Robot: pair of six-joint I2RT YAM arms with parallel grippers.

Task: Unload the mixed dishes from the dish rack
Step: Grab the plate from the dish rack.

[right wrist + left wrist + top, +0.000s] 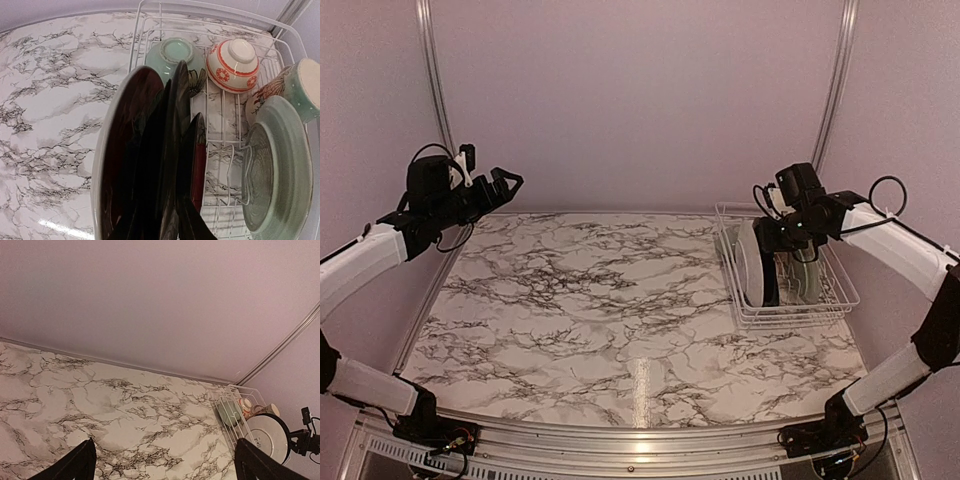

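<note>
Widely parted, the fingers [75, 465] of the left gripper [506, 183] hold nothing, and we see that arm raised over the far left corner of the marble surface [600, 320]; the right gripper [772, 236] reaches down into the dish rack [840, 295], its dark fingers [192, 225] drawn narrow on either side of the upright plates' top rims; whether they press on a plate we cannot tell, since fingers and dark plates merge in the right wrist view; the dish rack sits at the right edge of the surface, toward the far right corner; we count at least 4 plates on edge in it; the black-rimmed plate [750, 262], the largest, stands along the rack's left edge, its white side facing left; the pale green plate [280, 170] stands near the rack's right edge; the dark red plate [199, 150] stands between those 2, just beside the black-rimmed one; the mug [305, 85] lies tilted at the right edge, beyond the pale green plate; 2 bowls rest foot-up along the rack's far edge: the pale green bowl [175, 52] at the far left corner, the patterned bowl [232, 62] just beside it.
</note>
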